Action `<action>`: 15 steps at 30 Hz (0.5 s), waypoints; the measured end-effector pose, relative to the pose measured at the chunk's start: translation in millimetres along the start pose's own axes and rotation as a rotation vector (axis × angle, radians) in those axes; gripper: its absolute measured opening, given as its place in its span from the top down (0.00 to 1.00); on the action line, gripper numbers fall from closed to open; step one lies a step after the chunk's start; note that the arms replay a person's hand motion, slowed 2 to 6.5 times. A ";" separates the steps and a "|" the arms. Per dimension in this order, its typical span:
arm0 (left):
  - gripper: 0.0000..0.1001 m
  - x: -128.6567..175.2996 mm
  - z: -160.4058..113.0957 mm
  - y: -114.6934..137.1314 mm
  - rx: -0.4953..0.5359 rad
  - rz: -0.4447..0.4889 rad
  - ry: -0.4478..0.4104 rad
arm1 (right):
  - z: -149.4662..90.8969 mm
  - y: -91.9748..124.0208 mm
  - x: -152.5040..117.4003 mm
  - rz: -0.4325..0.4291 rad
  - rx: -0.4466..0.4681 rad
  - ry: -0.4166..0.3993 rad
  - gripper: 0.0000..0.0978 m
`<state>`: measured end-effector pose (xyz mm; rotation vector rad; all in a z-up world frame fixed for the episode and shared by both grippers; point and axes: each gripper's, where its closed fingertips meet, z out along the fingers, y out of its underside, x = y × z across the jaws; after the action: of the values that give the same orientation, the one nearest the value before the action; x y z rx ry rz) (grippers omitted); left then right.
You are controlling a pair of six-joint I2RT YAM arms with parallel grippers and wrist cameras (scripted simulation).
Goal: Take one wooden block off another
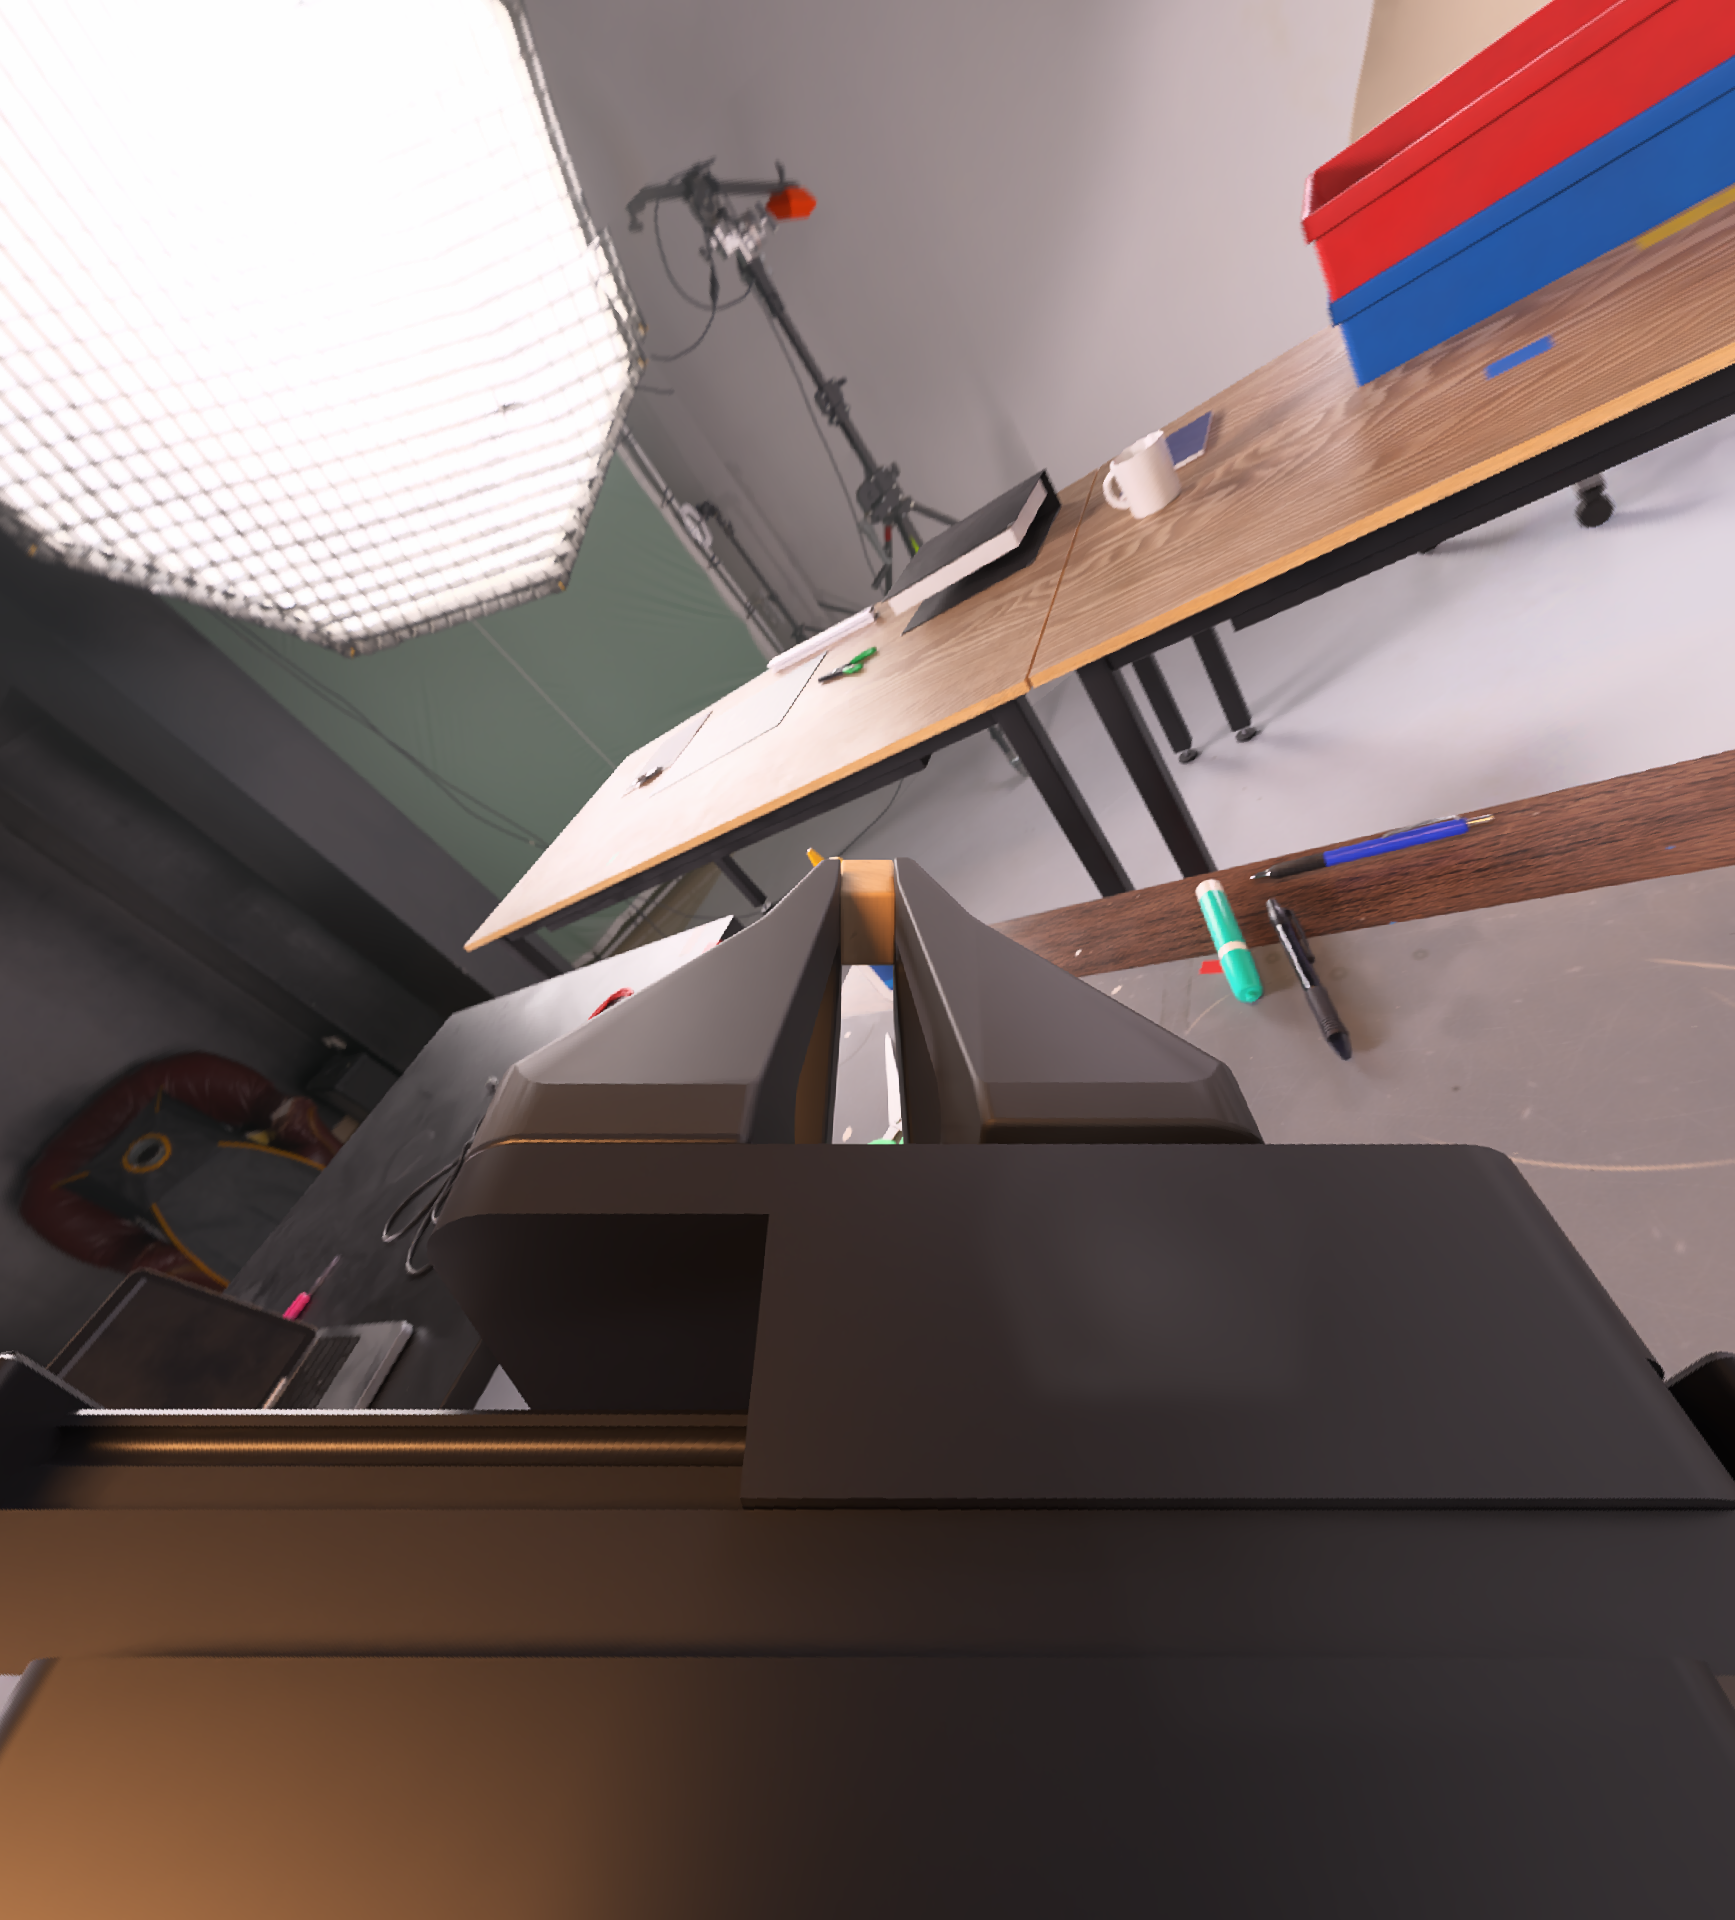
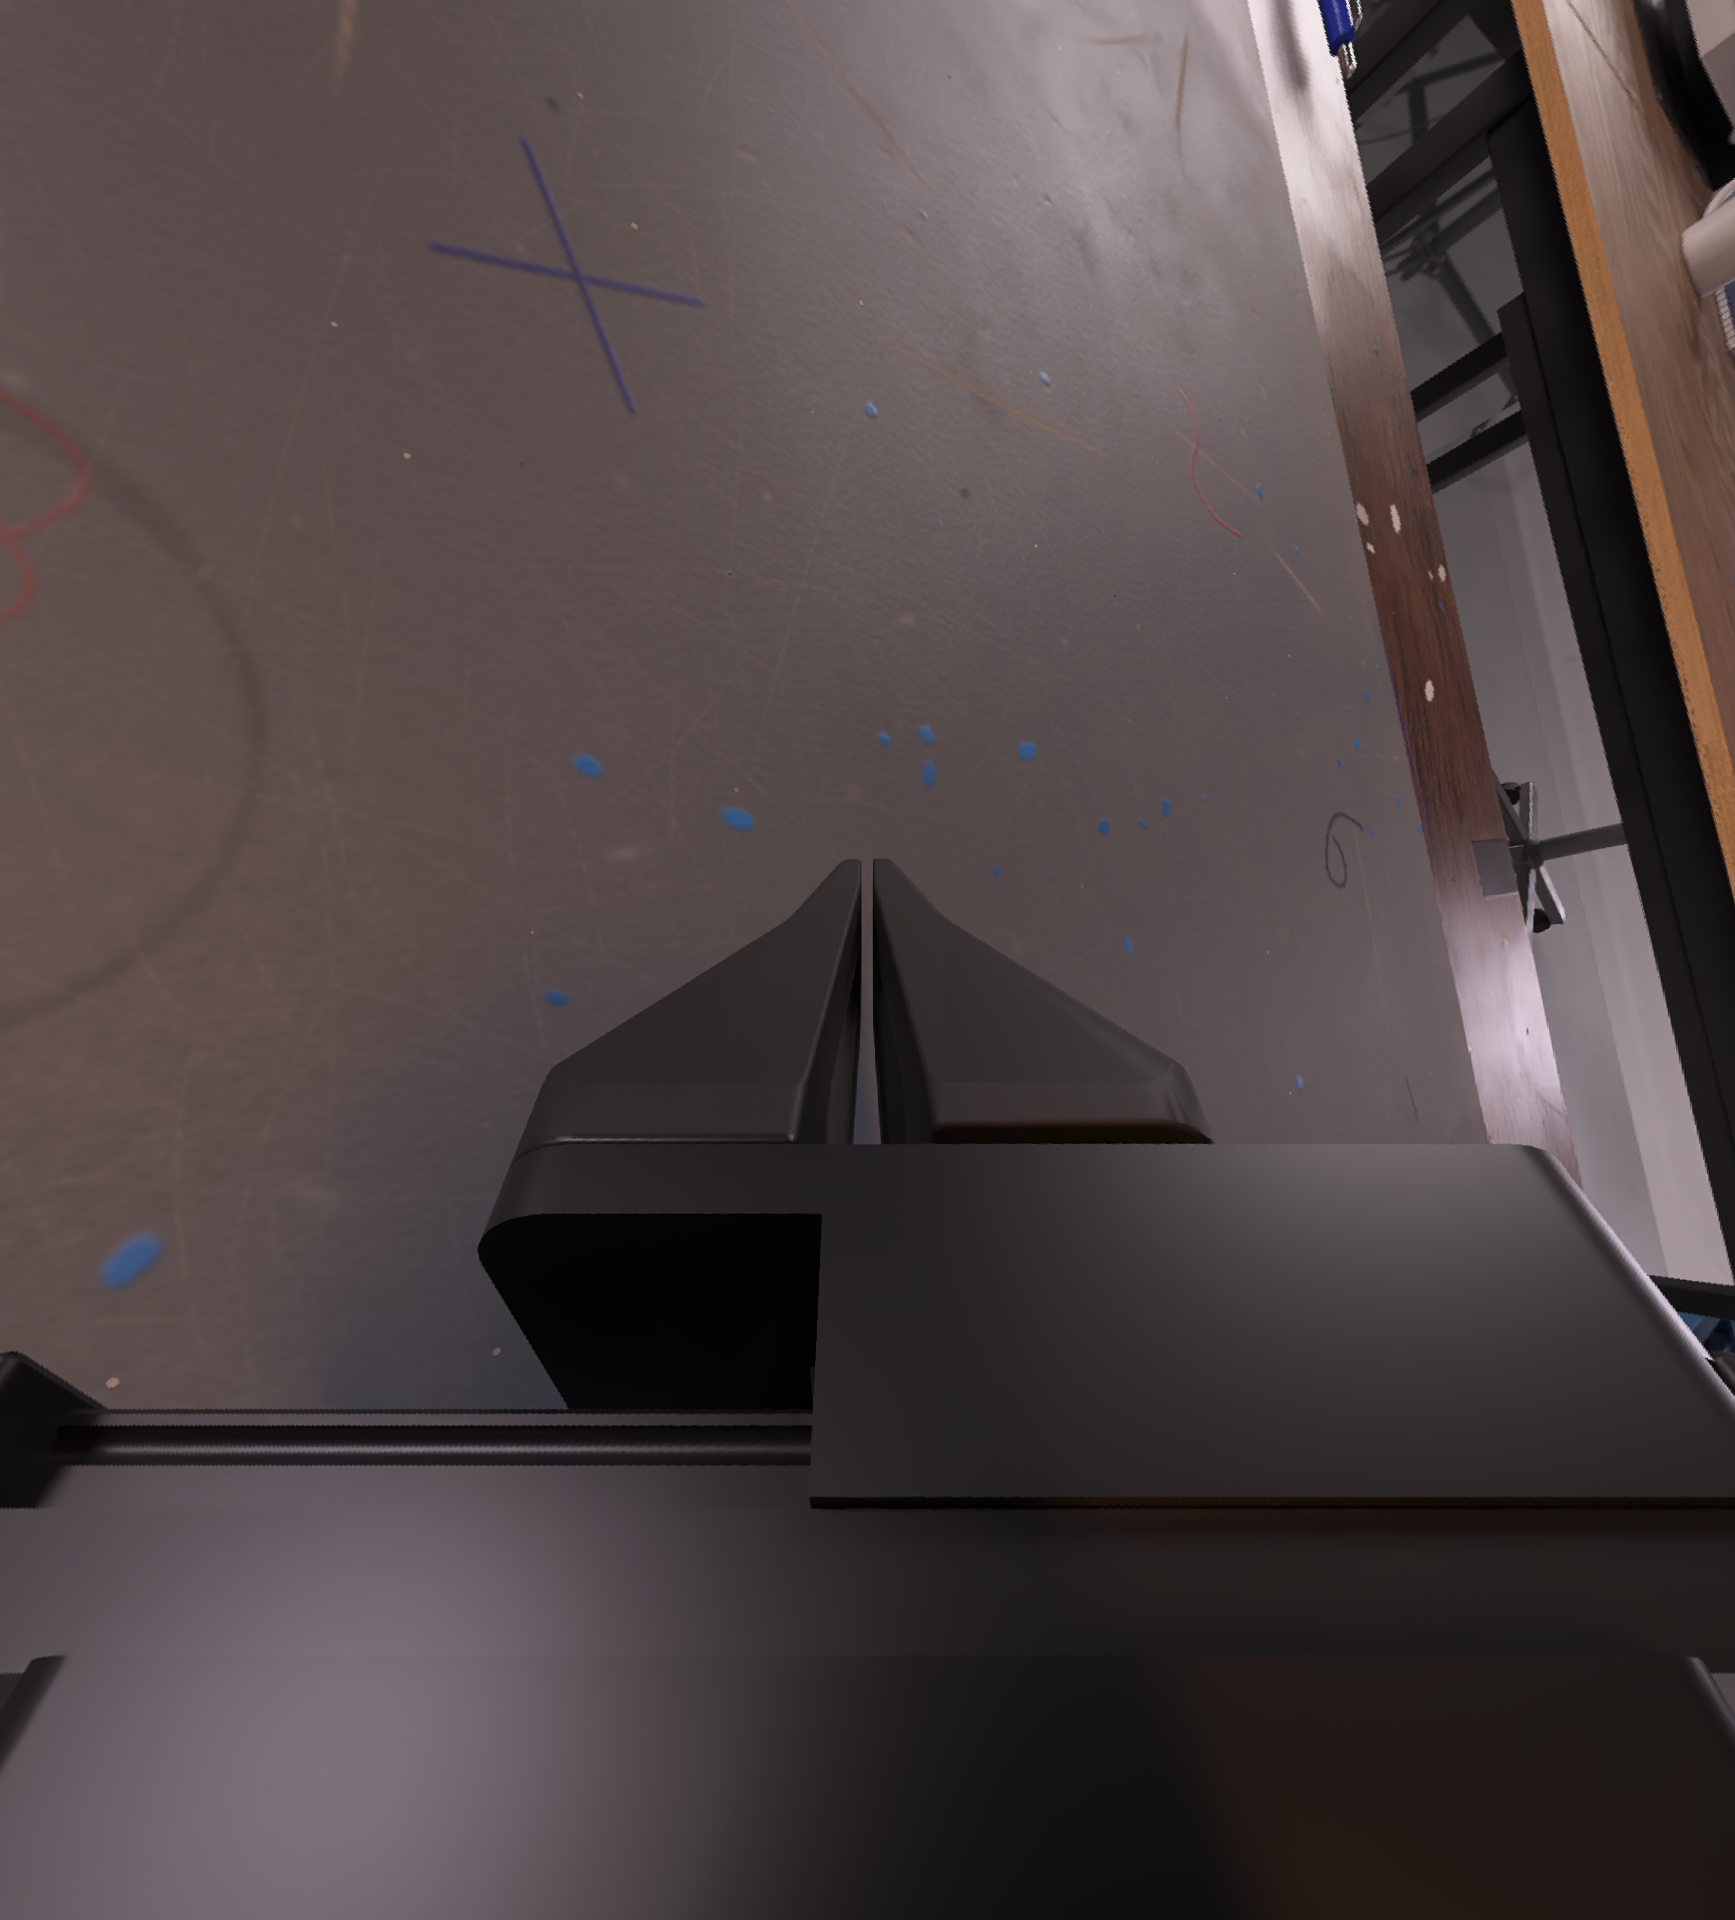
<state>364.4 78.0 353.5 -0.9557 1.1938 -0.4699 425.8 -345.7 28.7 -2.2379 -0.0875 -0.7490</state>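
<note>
A red tray (image 1: 1528,135) sits stacked on a blue one (image 1: 1590,249) on the far wooden table (image 1: 1362,457); their insides are hidden from here. The left end effector (image 1: 865,883) is raised and tilted toward the room, pinching a wooden block (image 1: 863,914) between its fingertips. The right end effector (image 2: 866,868) points down at the scuffed grey tabletop (image 2: 738,520), fingers pressed together on nothing. A green highlighter (image 1: 1229,940) and black pen (image 1: 1308,977) lie near the tabletop's wooden edge.
</note>
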 end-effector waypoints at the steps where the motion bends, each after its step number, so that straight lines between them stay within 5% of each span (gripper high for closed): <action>1: 0.92 2.5 -2.0 -4.3 0.013 0.003 0.009 | 0.0 0.0 0.0 0.000 0.000 0.000 0.98; 15: 0.92 42.3 -22.8 -51.6 0.142 -0.021 0.183 | 0.0 -0.4 0.2 0.001 0.002 0.001 0.97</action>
<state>366.1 9.6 370.6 -0.8172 1.2967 -0.6615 425.9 -345.5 29.0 -2.2357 -0.0866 -0.7490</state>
